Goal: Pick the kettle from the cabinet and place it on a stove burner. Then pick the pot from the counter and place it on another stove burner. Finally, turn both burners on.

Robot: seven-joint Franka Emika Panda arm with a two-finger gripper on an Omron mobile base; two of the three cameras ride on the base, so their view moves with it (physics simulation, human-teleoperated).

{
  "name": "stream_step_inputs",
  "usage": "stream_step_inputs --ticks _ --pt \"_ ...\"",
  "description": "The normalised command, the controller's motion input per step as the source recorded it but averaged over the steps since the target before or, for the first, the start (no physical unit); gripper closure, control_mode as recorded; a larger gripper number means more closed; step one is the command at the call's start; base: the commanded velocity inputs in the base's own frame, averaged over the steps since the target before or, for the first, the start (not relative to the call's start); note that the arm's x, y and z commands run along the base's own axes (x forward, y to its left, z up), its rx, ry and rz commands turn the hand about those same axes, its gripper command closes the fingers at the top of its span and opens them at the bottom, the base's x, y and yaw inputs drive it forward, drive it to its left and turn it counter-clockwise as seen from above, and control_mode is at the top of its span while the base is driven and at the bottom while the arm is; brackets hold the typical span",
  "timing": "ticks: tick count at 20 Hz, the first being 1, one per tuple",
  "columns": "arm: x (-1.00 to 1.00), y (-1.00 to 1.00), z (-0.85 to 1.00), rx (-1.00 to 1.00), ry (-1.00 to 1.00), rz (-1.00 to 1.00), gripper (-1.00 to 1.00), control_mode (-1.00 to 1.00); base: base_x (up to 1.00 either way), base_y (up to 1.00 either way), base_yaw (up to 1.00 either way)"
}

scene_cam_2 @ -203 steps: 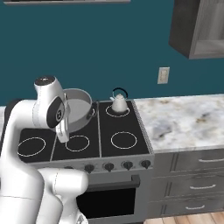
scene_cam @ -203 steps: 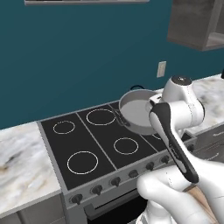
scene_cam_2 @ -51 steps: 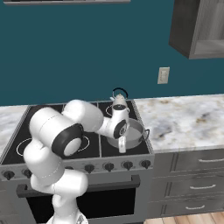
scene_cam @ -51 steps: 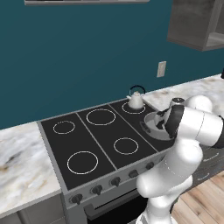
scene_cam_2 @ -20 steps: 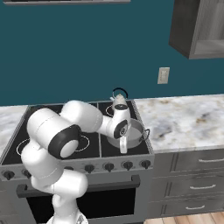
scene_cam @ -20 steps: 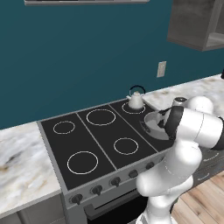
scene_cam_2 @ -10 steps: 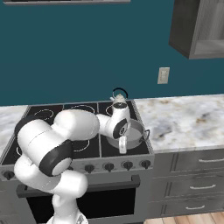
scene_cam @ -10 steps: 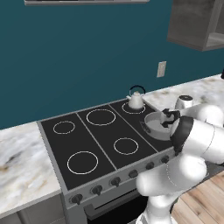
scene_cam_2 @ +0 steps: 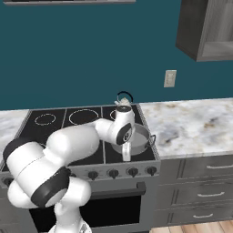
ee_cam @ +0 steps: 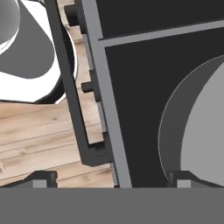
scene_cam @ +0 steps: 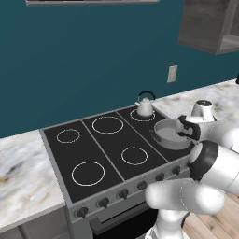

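Small white-silver rounded kettle (scene_cam: 144, 107) with thin black arched handle: already out of the dark grey wood-grain wall cabinet (scene_cam_2: 207, 28), standing on the back right burner ring of the black glass cooktop (scene_cam: 112, 147), near the back edge. Wide shallow grey metal pot (scene_cam: 171, 134) set on the front right burner ring, just ahead of the kettle, near the cooktop's right edge. Both placements done, judging by how things lie. Left to do: turning both burners on at the row of dark knobs (scene_cam_2: 113, 173) along the front edge.

End effector (scene_cam_2: 126, 151) spread wide, pinching nothing, hanging over the pot's front rim close to the cooktop's front edge; in the hand view one fingertip (ee_cam: 186, 177) over the pot's rim, the other (ee_cam: 40, 177) past the front edge above the floor.

White-grey marble-patterned counter (scene_cam_2: 195, 124) with tan veins flanking the cooktop on both sides, dark grey drawer fronts (scene_cam_2: 207, 178) with silver bar pulls beneath. Teal wall (scene_cam_2: 91, 54) behind, with a pale outlet plate (scene_cam_2: 169, 78). Light wooden plank floor (ee_cam: 39, 140) below.
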Motion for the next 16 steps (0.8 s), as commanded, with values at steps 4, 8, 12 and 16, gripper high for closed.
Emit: stream_step_inputs --ticks 4,8,12,16 --pt "-0.33 0.00 0.14 0.00 -0.01 -0.01 -1.00 -1.00 0.00 0.00 0.00" --pt "-0.37 0.00 0.15 0.00 -0.05 -0.02 -1.00 -1.00 0.00 0.00 0.00" --pt "-0.39 0.00 0.18 0.00 -0.09 -0.03 -1.00 -1.00 0.00 0.00 0.00" --pt "-0.37 0.00 0.19 0.00 -0.13 -0.02 -1.00 -1.00 0.00 0.00 0.00"
